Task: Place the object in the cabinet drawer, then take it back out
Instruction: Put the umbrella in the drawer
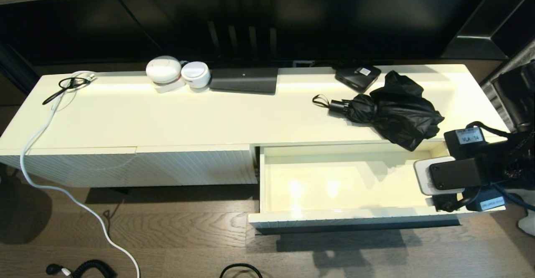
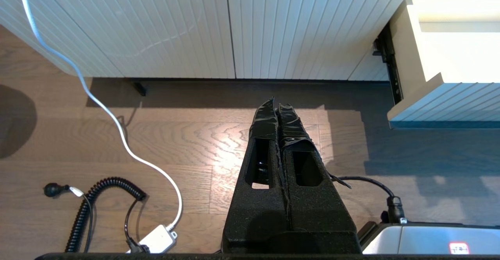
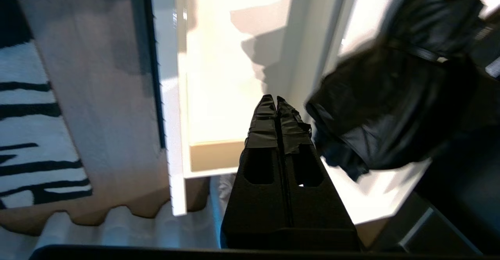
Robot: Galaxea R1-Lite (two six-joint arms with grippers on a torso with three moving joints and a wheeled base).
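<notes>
The black umbrella (image 1: pixel 393 110) lies rumpled on the right part of the cabinet top, handle and wrist loop pointing left, its fabric hanging slightly over the front edge. Below it the cream drawer (image 1: pixel 355 217) stands pulled out, with nothing inside. My right arm (image 1: pixel 459 173) hangs over the drawer's right end. In the right wrist view, my right gripper (image 3: pixel 276 97) is shut and holds nothing; the umbrella (image 3: pixel 390 107) is close beside it and the drawer (image 3: pixel 222 76) lies beyond. My left gripper (image 2: pixel 276 103) is shut and empty, high over the wooden floor in front of the cabinet.
A flat black box with a white label (image 1: pixel 358 76) sits behind the umbrella. A dark flat device (image 1: pixel 244 80), two white round items (image 1: pixel 164 70) and a black cord (image 1: pixel 69 83) lie further left. A white cable (image 1: pixel 37 144) drops to the floor past the ribbed panel (image 1: pixel 167 165).
</notes>
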